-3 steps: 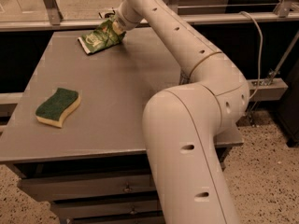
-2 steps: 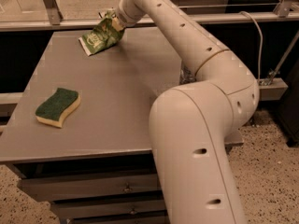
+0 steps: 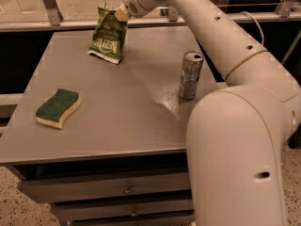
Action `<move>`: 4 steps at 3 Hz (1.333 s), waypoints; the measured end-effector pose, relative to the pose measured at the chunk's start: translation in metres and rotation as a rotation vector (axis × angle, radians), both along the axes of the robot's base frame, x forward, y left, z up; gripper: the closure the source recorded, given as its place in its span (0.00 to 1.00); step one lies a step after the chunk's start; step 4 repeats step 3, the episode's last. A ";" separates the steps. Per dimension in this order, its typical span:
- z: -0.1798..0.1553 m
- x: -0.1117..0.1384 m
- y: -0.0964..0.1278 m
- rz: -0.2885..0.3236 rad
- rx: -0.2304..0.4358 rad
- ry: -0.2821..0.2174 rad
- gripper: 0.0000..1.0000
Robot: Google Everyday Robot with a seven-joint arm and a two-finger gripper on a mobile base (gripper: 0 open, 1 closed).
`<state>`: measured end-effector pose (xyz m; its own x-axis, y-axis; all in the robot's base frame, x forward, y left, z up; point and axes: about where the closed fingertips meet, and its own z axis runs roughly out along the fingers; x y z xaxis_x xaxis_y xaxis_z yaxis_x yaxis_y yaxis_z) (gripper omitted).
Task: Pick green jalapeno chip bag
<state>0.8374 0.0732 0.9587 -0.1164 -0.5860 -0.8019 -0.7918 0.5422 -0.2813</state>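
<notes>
Hanging upright from gripper [image 3: 121, 12], jaws clenched on its top crimp: 1 green jalapeno chip bag [image 3: 109, 36], behind and left of the drink can [image 3: 190, 74]. Advice: raise straight, slowly, with pinch firm.

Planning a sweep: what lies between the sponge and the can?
Only bare table between sponge and can, in the camera view; the gripper holds the green jalapeno chip bag farther back.
</notes>
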 end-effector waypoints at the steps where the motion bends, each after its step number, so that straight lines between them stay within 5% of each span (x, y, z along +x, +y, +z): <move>1: 0.022 -0.030 -0.013 0.058 0.070 -0.012 1.00; 2: 0.048 -0.060 -0.028 0.098 0.133 -0.028 1.00; 4: 0.048 -0.060 -0.028 0.098 0.133 -0.028 1.00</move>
